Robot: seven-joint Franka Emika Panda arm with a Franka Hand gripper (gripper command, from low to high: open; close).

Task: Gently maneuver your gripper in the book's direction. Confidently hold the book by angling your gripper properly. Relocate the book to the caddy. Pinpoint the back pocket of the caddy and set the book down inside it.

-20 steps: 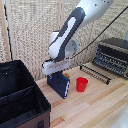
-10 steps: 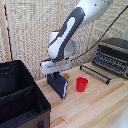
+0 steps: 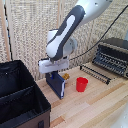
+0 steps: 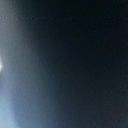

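The dark navy book (image 3: pixel 56 85) stands upright on the wooden table, just to the exterior view's left of a red cup (image 3: pixel 82 84). My white gripper (image 3: pixel 53 71) sits right on the book's top edge, its short fingers down over the book and closed on it. The book's lower edge is at table level. The black caddy (image 3: pixel 20 95) stands at the exterior view's left, open at the top, with an inner divider (image 3: pixel 15 94) across it. The wrist view shows only a blurred dark blue surface (image 4: pixel 75 65) very close to the camera.
A black-and-silver toaster oven (image 3: pixel 113 55) stands at the exterior view's right, with a wire rack (image 3: pixel 97 74) lying in front of it. A cable hangs behind the arm. A small yellowish object (image 3: pixel 65 76) sits behind the book.
The gripper has shifted very slightly towards the exterior view's left at the book's top. The book has shifted slightly with it; the cup and caddy stand where they were.
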